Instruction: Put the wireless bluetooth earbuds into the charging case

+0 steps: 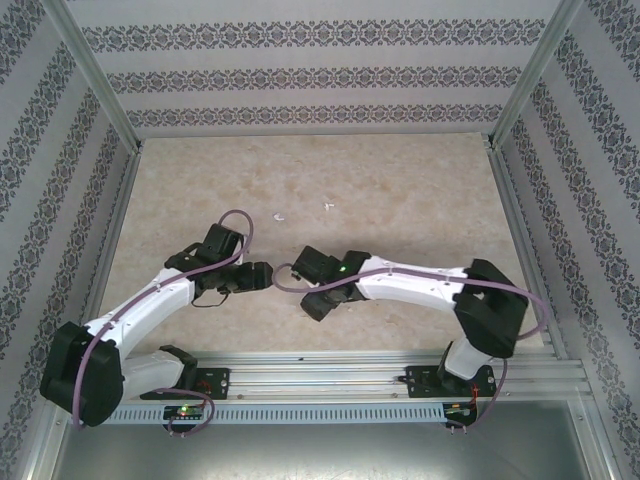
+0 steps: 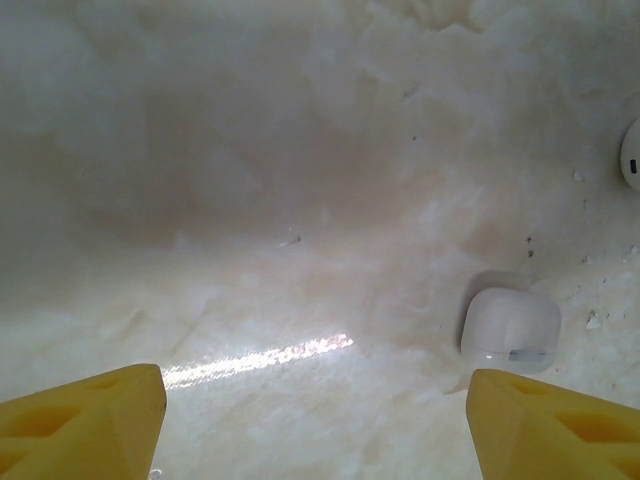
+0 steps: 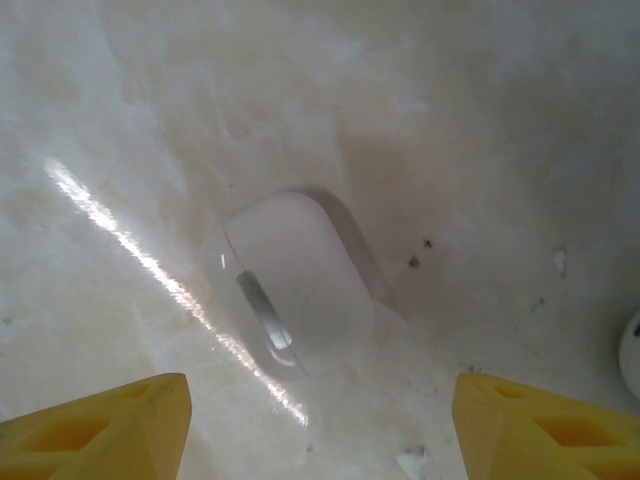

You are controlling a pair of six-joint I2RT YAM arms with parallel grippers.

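Right tool [image 3: 320,400] spread wide, pinching nothing, hovering low over charging case [image 3: 290,285]. Left tool [image 2: 315,400] likewise spread and empty, case near the finger at right of left wrist view. Case flat on counter [image 1: 400,190], apparently closed, silvery hinge strip showing toward right wrist camera. First earbud [image 1: 281,215] and second earbud [image 1: 327,206] loose further up counter, apart from each other.

Handling guess: case light, rigid, glossy and rounded, so likely slippery. Best pinched across broad flat faces, not corners. Earbuds tiny, light, hard, prone to rolling or flicking away. Best taken across the stem with a gentle squeeze. Lid to open first, probably with one tool bracing the body.
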